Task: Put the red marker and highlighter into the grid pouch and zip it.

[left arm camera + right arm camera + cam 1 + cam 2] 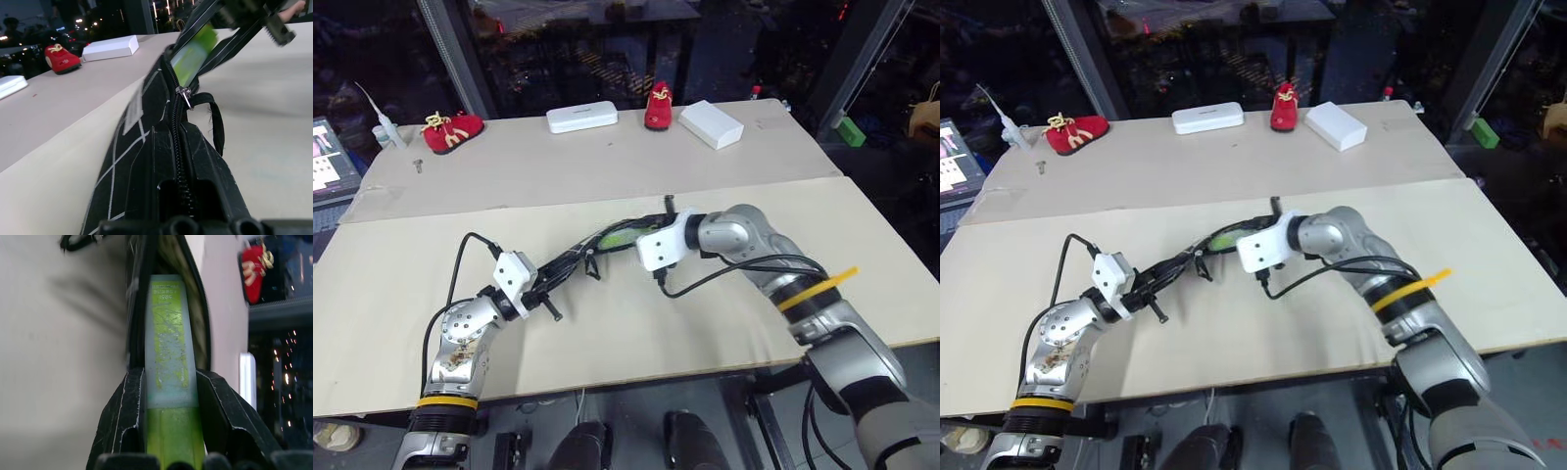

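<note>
Feeding the highlighter (168, 362) nose-first into the grid pouch (142, 147) is the step in hand, and it goes well only if the stubby green body stays lined up with the slit. The right gripper (168, 431) is clenched on the highlighter's rear half, its two black fingers (122, 421) pressed to either side, while the front end sits between the pouch's parted lips. The left gripper (536, 294) is clamped tight on the near end of the pouch, holding it lifted off the table (724, 323) so that it hangs in the air between the two arms. The zipper pull (185, 95) with its black cord loop sits partway along the zip, just at the edge of the opening, so the mouth is only as long as the unzipped stretch. My judgement is that the push should run along the pouch's length, not across it, so the tip slides under the fabric and does not catch on the zipper teeth or the pull. The left hold should keep the pouch taut and steady against that push. Release is best left until most of the barrel is inside. The red marker cannot be made out; it may already lie inside.
</note>
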Action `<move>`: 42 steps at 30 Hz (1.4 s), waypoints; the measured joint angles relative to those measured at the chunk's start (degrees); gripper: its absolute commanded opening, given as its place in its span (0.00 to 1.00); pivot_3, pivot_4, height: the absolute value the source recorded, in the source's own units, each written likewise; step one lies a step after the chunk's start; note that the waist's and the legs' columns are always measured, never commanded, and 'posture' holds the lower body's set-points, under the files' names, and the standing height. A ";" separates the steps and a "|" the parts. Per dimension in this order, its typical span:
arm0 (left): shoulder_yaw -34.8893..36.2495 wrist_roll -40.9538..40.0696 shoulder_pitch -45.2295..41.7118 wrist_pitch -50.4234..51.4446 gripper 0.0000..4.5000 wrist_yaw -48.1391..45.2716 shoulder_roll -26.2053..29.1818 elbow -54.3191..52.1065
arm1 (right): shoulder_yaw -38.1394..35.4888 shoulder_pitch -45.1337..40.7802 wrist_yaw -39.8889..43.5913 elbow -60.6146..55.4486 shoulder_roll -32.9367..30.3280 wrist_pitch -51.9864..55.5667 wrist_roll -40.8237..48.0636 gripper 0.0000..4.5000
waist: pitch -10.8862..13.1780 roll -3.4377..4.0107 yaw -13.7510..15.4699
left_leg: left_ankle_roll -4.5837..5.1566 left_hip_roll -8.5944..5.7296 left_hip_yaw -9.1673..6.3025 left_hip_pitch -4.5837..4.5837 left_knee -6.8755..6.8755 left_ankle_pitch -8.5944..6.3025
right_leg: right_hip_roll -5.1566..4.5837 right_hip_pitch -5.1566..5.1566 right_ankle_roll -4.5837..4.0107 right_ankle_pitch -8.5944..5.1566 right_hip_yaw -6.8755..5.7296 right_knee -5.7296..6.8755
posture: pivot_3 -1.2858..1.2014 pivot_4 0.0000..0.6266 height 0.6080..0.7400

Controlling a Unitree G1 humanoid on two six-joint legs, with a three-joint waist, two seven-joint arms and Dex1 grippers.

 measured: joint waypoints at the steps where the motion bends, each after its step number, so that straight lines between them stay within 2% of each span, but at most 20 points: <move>1: -0.01 0.01 -0.09 -0.01 0.00 -0.06 -0.08 0.07 | 0.61 -0.34 -0.08 0.76 1.09 -0.73 -0.43 0.23 | 0.00 0.00 -0.04 | 0.00 0.00 0.00 0.00 0.00 0.00 | 0.00 0.00 0.00 0.00 -0.01 0.01 | 0.52 0.24 1.00; 2: -0.01 0.02 -0.10 -0.04 0.00 -0.22 -0.11 0.14 | 0.98 -0.54 -0.51 1.93 1.94 -1.46 -0.72 0.23 | 0.00 0.00 -0.07 | 0.00 0.00 -0.01 0.00 0.00 0.00 | -0.01 0.00 0.00 0.00 -0.02 0.01 | 0.52 0.24 1.00; 4: -0.04 0.09 -0.09 -0.05 0.00 -0.47 -0.16 0.48 | 1.25 -0.63 -1.21 3.66 2.59 -2.41 -0.91 0.46 | 0.00 0.00 0.17 | -0.01 -0.05 -0.02 -0.01 0.01 0.00 | -0.04 0.00 0.00 0.00 -0.02 0.01 | 0.52 0.24 1.00; 5: -0.05 0.10 -0.08 -0.05 0.00 -0.49 -0.25 0.51 | 1.25 -0.69 -1.21 4.49 3.03 -2.95 -0.78 0.51 | 0.00 0.00 0.20 | -0.01 -0.06 -0.02 -0.02 0.01 0.00 | -0.05 0.00 0.00 0.00 -0.02 -0.01 | 0.52 0.24 1.00; 6: -0.06 0.11 -0.09 -0.06 0.00 -0.49 -0.32 0.51 | 1.25 -0.71 -1.17 5.28 3.68 -3.08 -0.48 0.60 | 0.00 0.00 0.15 | -0.01 -0.06 -0.02 -0.01 0.01 0.00 | -0.04 0.01 0.00 0.00 -0.01 -0.01 | 0.52 0.24 1.00; 10: -0.21 0.19 -0.09 -0.13 0.00 -0.46 -0.48 0.52 | 1.14 -2.26 -3.59 8.97 4.04 -3.45 -0.76 0.88 | 0.00 0.00 -0.08 | -0.03 -0.05 -0.02 -0.01 0.01 0.01 | -0.02 -0.04 0.00 0.00 0.00 0.05 | 0.52 0.24 1.00; 14: -0.21 0.18 -0.27 -0.30 0.00 -0.38 -0.50 0.52 | -1.29 -4.57 -5.09 11.95 1.72 -4.53 0.58 0.88 | 0.00 0.00 -0.19 | -0.03 -0.04 -0.02 0.01 -0.01 0.01 | -0.02 -0.02 0.00 0.00 -0.01 0.04 | 0.52 0.24 1.00; 17: -0.19 0.17 -0.29 -0.36 0.00 -0.41 -0.49 0.57 | -6.85 -4.65 -1.82 12.37 -0.24 -3.57 8.02 0.88 | 0.01 -0.02 -0.23 | -0.01 -0.04 -0.02 -0.02 -0.02 -0.01 | -0.02 -0.01 0.00 0.00 0.00 -0.03 | 0.52 0.24 1.00; 20: -0.29 0.18 -0.52 -0.42 0.00 -0.68 -0.44 0.91 | -15.98 -1.35 9.49 2.58 -2.26 12.31 26.04 0.88 | 0.01 -0.02 -0.12 | 0.06 0.06 -0.04 -0.08 -0.01 -0.05 | -0.02 0.03 -0.01 0.00 -0.02 -0.08 | 0.52 0.24 1.00; 23: -0.50 0.17 -0.86 -0.65 0.00 -0.92 -0.32 1.33 | -20.94 6.89 22.66 -16.26 -10.63 39.95 46.20 0.88 | 0.01 -0.01 0.84 | 0.15 0.10 -0.10 -0.14 0.01 -0.14 | -0.05 0.04 0.00 0.00 -0.08 -0.17 | 0.52 0.24 1.00; 25: -0.38 0.13 -0.79 -0.72 0.00 -1.07 -0.28 1.40 | -21.61 11.64 25.86 -22.52 -14.51 49.99 51.92 0.88 | 0.01 -0.01 1.12 | 0.16 0.10 -0.08 -0.16 0.01 -0.16 | -0.08 0.03 0.00 0.00 -0.07 -0.22 | 0.52 0.24 1.00; 27: -0.35 0.13 -0.77 -0.71 0.00 -1.10 -0.24 1.45 | -21.28 17.22 24.97 -27.37 -15.63 58.13 54.18 0.88 | 0.01 -0.02 0.88 | 0.14 0.14 0.00 -0.11 0.01 -0.18 | -0.11 0.02 -0.01 0.00 -0.02 -0.20 | 0.52 0.24 1.00; 30: -0.35 0.12 -0.75 -0.71 0.00 -1.11 -0.27 1.44 | -18.57 21.41 18.96 -30.45 -12.64 65.16 53.55 0.88 | 0.01 -0.02 0.63 | 0.11 0.36 0.18 -0.05 0.06 -0.17 | -0.15 0.02 -0.15 0.10 0.04 -0.14 | 0.52 0.24 1.00; 34: -0.50 0.12 -0.70 -0.72 0.00 -1.12 -0.37 1.40 | -14.65 22.34 8.25 -31.82 -3.90 72.64 51.41 0.88 | 0.01 -0.02 0.78 | 0.03 0.44 0.22 0.02 0.06 -0.12 | 0.03 0.02 -0.19 0.12 -0.02 -0.05 | 0.52 0.24 1.00; 37: -0.59 0.09 -0.53 -0.69 0.00 -1.18 -0.37 1.35 | -13.50 19.09 0.23 -28.92 4.52 75.47 49.01 0.88 | 0.01 -0.02 0.82 | 0.02 0.41 0.26 -0.04 0.08 -0.12 | 0.05 -0.03 -0.19 0.14 -0.04 -0.10 | 0.52 0.24 1.00; 42: -0.85 0.08 -0.59 -0.67 0.00 -1.28 -0.44 1.36 | -12.98 13.03 -5.60 -24.36 13.34 75.76 47.44 0.88 | 0.01 -0.02 1.02 | 0.00 0.41 0.24 -0.06 0.07 -0.14 | 0.08 -0.06 -0.19 0.14 -0.13 -0.09 | 0.52 0.24 1.00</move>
